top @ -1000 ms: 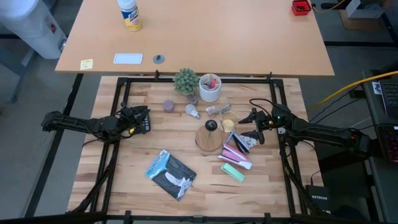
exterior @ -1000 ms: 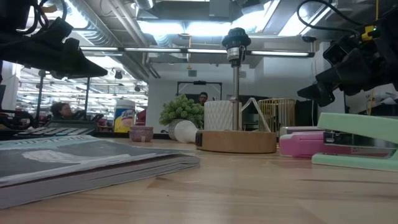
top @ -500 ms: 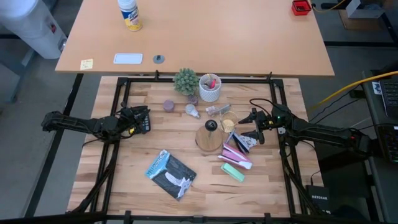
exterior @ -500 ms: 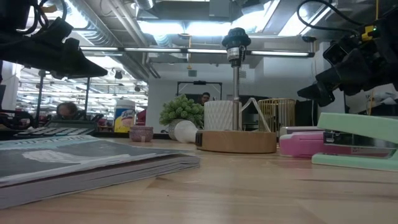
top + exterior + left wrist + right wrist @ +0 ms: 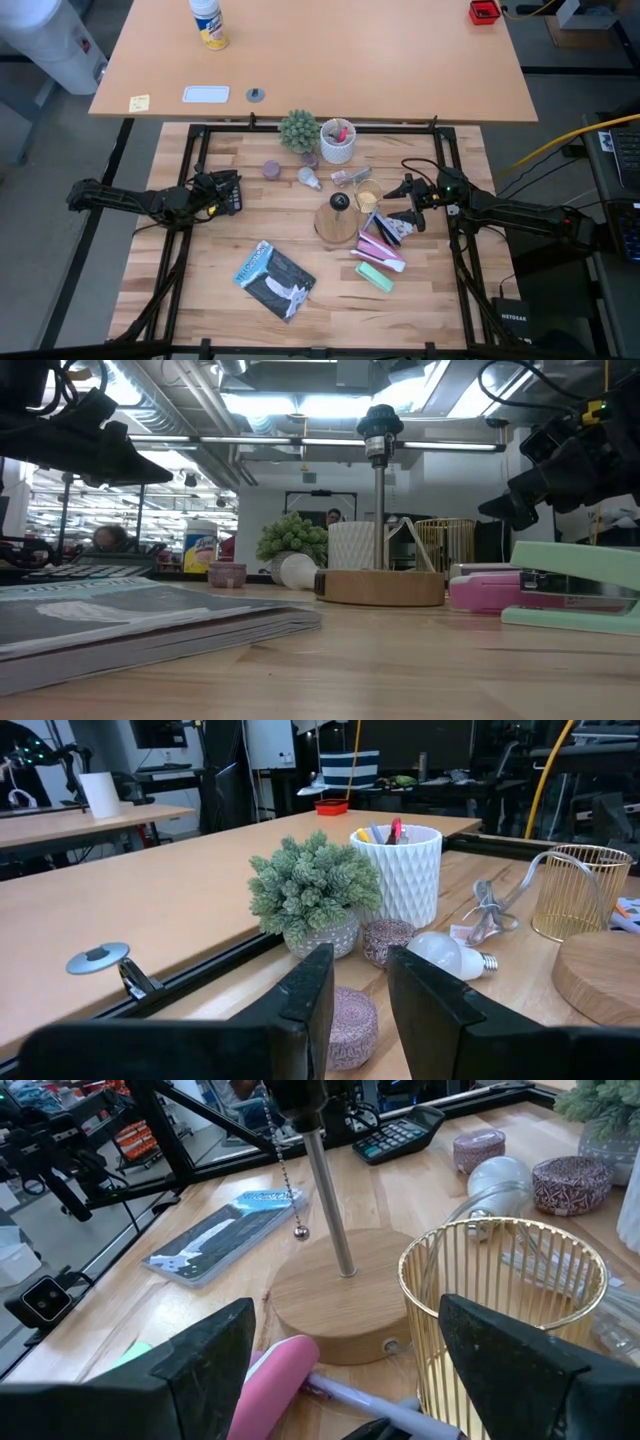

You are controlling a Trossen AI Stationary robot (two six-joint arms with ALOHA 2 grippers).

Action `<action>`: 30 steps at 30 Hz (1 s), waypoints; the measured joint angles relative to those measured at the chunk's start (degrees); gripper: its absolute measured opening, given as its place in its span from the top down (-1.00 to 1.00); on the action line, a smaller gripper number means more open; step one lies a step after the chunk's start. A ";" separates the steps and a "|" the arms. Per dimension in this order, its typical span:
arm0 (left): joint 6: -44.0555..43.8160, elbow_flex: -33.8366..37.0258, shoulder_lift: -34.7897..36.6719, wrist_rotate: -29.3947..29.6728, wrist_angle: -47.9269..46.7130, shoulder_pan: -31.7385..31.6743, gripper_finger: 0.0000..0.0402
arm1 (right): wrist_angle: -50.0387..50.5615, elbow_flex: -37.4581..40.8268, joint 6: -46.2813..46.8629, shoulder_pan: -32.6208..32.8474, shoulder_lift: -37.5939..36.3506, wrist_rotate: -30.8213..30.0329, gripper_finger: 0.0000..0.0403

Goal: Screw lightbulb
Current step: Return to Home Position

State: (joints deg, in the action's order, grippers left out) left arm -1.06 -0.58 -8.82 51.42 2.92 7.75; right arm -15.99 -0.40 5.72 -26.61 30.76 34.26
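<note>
Dark right tool (image 5: 402,203) gapes wide and empty; lightbulb (image 5: 310,178) lies on table (image 5: 200,290).

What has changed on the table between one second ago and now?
Nothing visibly changed. The small whitish lightbulb with a grey screw base lies loose on the wooden table as before. The left gripper and the right gripper hang where they were, jaws open, holding nothing.
</note>
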 joint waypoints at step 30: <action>-0.01 0.02 0.00 -0.01 0.00 0.00 0.56 | 7.19 0.00 -0.02 0.00 -18.41 -0.37 -0.60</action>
State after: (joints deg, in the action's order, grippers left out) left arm -1.07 -0.56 -8.82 51.41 2.92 7.75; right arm -8.80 -0.40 5.69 -26.61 12.35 33.89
